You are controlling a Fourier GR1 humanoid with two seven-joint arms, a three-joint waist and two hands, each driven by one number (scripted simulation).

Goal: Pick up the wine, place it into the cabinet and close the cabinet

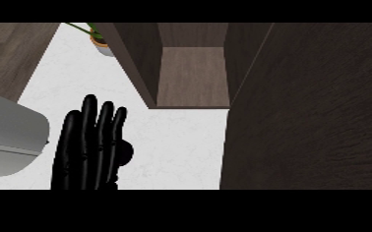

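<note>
A dark wooden cabinet (190, 76) stands open at the back middle of the white counter, and its inner shelf shows bare. Its open door (305, 108) fills the right side of the view as a broad dark panel. My left hand (88, 150) rests at the lower left with its fingers straight and upward, holding nothing. No wine bottle shows anywhere in view. My right hand does not show either; the door panel covers that side.
A small potted plant (100, 42) stands at the back left beside the cabinet. A grey rounded object (18, 137) lies at the left edge. White counter (174, 147) shows between my left hand and the door.
</note>
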